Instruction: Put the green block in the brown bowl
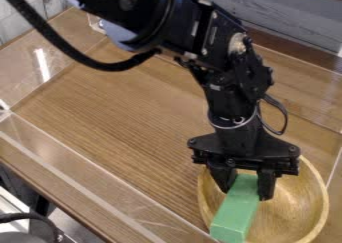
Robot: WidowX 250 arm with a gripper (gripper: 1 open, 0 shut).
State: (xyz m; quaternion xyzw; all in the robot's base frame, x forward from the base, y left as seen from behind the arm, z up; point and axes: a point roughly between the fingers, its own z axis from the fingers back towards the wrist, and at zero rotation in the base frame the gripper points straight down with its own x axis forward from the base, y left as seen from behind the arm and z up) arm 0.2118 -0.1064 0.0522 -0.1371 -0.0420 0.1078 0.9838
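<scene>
My workspace was a wooden table [107, 117] with pale brown grain and a clear glossy sheet over its surface. The brown bowl [305, 212] sat directly on it, at the corner nearest the camera's right. Left of the bowl lay only bare wood.
</scene>
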